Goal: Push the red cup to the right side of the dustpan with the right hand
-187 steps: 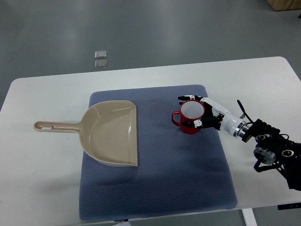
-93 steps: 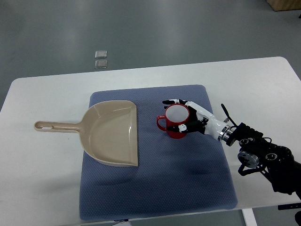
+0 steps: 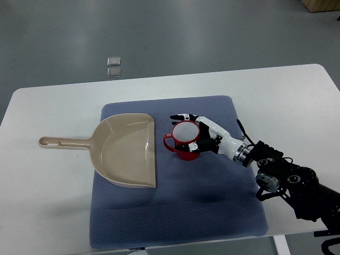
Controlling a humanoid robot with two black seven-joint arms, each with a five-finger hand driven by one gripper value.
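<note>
— Where is the red cup [image 3: 184, 140] found?

— It is seen upright on the blue mat [image 3: 212, 202], just beside the straight open edge of the beige dustpan [image 3: 127, 150], on the dustpan's right. A narrow strip of mat is left between them. The cup's handle is turned toward the dustpan.

— How is the cup pushed?

— It is cupped by the right hand [image 3: 197, 133], whose arm is brought in from the picture's right edge. The fingers [image 3: 180, 116] are curled round the far side of the rim, and the thumb [image 3: 193, 145] is laid along the near side, so the cup is pushed by the open hand.

— And the surroundings?

— The mat is laid on a white table [image 3: 48, 180]. The dustpan's handle is pointed left, off the mat. Two small squares [image 3: 113, 66] are seen on the grey floor beyond the table.
</note>
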